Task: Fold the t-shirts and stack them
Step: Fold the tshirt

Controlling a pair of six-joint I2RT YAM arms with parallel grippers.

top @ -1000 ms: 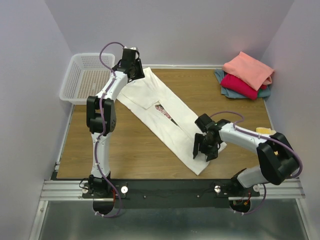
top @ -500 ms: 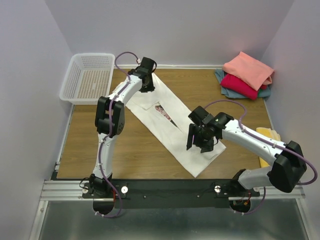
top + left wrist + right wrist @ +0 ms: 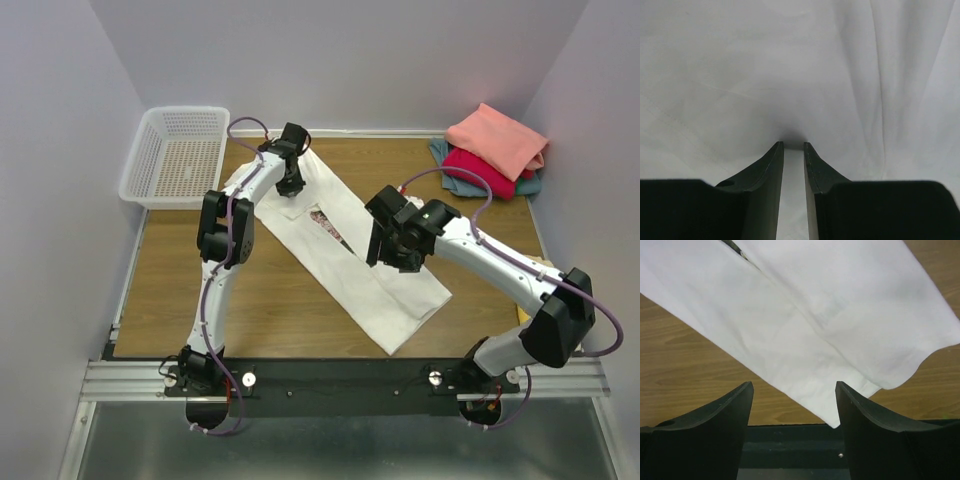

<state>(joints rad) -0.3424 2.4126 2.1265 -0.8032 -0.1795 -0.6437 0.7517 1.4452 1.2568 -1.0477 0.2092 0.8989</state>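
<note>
Wooden desk (image 3: 250,300) with a white shirt (image 3: 345,265) laid diagonally. Left hand (image 3: 291,186) presses its upper-left end, fingers nearly together, grip unclear. Right hand (image 3: 388,262) hovers mid-frame, spread.

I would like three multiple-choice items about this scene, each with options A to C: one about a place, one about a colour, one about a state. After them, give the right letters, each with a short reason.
1. Where is the stack of folded shirts?
A. in the near left corner
B. at the far right corner of the table
C. under the left arm

2. What colour is the top shirt of that stack?
A. salmon-pink
B. green
C. black

3. How is the right tool?
A. shut on a cloth
B. shut, holding nothing
C. open, holding nothing

Answers:
1 B: the overhead view shows the stack by the far right table edge.
2 A: salmon-pink cloth lies on top there.
3 C: in its wrist view the jaws stand wide apart above the white shirt, with nothing between them.
</note>
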